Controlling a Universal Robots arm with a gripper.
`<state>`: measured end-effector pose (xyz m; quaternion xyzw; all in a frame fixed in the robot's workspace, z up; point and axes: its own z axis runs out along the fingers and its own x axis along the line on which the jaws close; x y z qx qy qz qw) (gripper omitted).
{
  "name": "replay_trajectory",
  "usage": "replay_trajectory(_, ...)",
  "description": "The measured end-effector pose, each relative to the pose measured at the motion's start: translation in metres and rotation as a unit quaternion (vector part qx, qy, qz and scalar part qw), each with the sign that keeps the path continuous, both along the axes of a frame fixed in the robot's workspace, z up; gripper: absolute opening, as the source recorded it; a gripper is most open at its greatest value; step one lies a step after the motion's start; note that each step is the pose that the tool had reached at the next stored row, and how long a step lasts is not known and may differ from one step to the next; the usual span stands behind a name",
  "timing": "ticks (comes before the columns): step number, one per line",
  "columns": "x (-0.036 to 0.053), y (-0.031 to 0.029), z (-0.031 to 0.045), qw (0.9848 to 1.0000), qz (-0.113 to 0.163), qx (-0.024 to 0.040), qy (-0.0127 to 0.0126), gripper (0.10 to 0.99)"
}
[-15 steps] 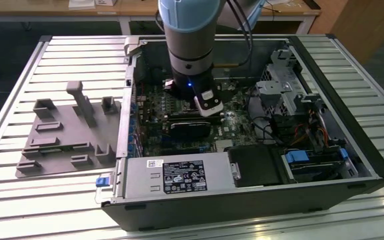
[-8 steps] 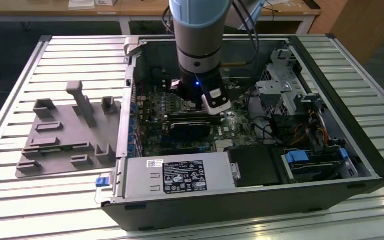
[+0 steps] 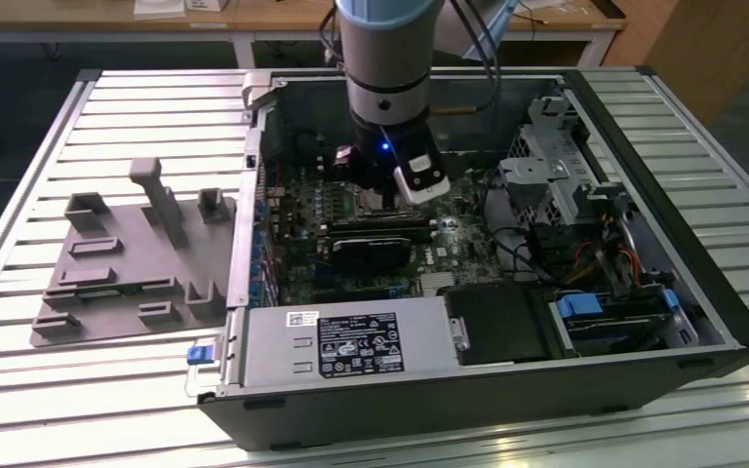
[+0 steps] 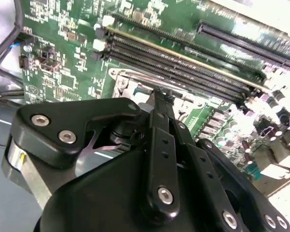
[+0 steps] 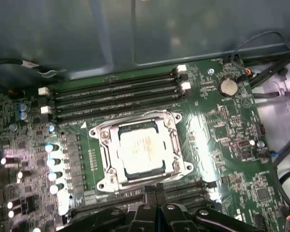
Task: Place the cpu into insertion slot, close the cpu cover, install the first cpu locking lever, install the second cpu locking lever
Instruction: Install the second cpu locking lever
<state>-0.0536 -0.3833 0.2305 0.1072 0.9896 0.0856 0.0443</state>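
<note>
Gripper (image 5: 156,189) jaws together, just beside cpu cover (image 5: 176,145) | cpu (image 5: 141,147) in insertion slot (image 5: 104,157) | PC case (image 3: 661,253) on slatted table (image 3: 75,175)

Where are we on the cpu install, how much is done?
The pale silvery square cpu is seated, and the thin silvery metal cpu cover frame lies flat around it. The end effector, shut on nothing, is at the frame's edge. Left: the locking levers; I cannot tell whether either is latched.
</note>
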Motion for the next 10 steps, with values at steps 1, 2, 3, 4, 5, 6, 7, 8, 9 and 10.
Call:
replay_trajectory(1,0.0001,0.0033,0.0,1.0,0.0,-0.0041,0.0,0.102)
replay_trajectory(2,0.0003,0.0063,-0.0001,1.0,0.0,-0.0079,0.0,0.102)
replay_trajectory(3,0.0006,0.0092,-0.0001,0.9999,0.0,-0.0111,0.0,0.102)
replay_trajectory(4,0.0008,0.0121,-0.0001,0.9999,0.0,-0.0138,0.0,0.102)
replay_trajectory(5,0.001,0.0149,-0.0001,0.9999,0.0,-0.0161,0.0,0.102)
replay_trajectory(6,0.0011,0.018,-0.0002,0.9998,0.0,-0.0181,0.0,0.102)
replay_trajectory(7,0.0013,0.0226,-0.0002,0.9998,0.0,-0.0208,0.0,0.102)
replay_trajectory(8,0.0015,0.0252,-0.0002,0.9997,0.0,-0.0224,0.0,0.102)
replay_trajectory(9,0.0017,0.0279,-0.0003,0.9997,0.0,-0.0239,0.0,0.102)
replay_trajectory(10,0.002,0.0301,-0.0003,0.9997,0.0,-0.0253,0.0,0.102)
